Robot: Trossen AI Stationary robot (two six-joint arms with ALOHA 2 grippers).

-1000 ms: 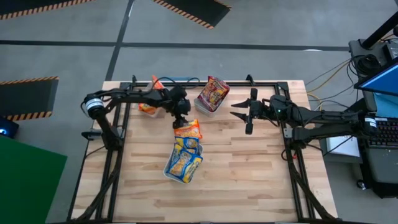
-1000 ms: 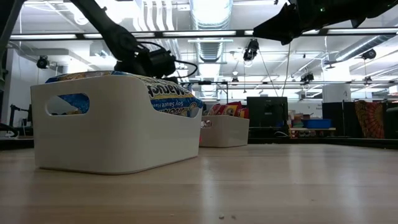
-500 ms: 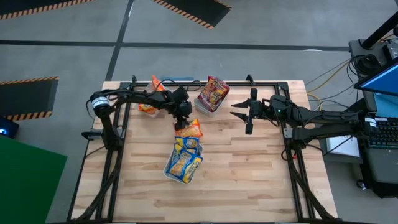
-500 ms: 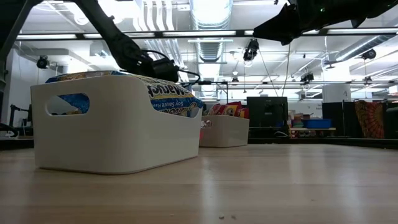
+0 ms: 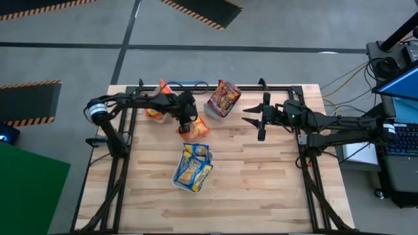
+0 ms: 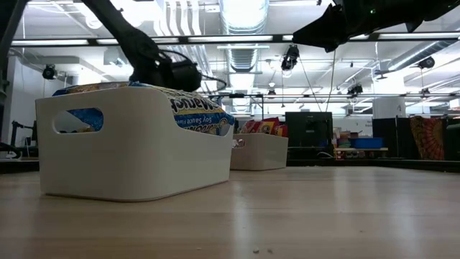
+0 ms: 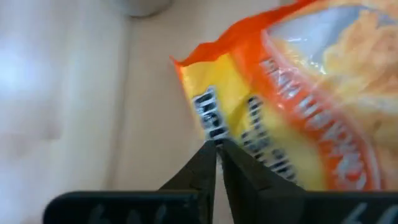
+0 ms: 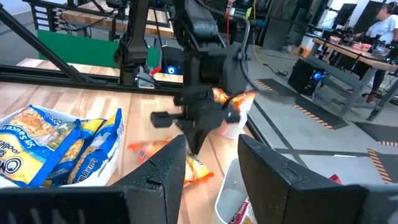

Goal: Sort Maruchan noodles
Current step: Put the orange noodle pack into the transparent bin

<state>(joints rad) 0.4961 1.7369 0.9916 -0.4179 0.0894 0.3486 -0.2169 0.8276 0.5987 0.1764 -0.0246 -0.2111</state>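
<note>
From above, three white bins sit on the wooden table (image 5: 261, 189). The far left bin (image 5: 155, 112) holds orange noodle packets, the far middle bin (image 5: 221, 104) holds dark red ones, and the near bin (image 5: 192, 171) holds blue-and-yellow ones (image 5: 193, 164). How many packets are in each bin cannot be counted. The left gripper (image 5: 186, 124) is between the far left bin and the near bin, with its fingers pressed together on one orange packet (image 5: 198, 128), pinching it at the edge. The left wrist view shows this up close: the two dark fingers (image 7: 205, 171) meet on the rim of that packet (image 7: 298, 106), which the high view cannot show. The right gripper (image 5: 251, 117) hangs over the table to the right of the dark red bin, its fingers (image 8: 161, 171) spread apart and holding nothing. The low view shows the near bin's side (image 6: 136, 147) with a handle hole, and the dark red bin (image 6: 260, 150) far behind.
</note>
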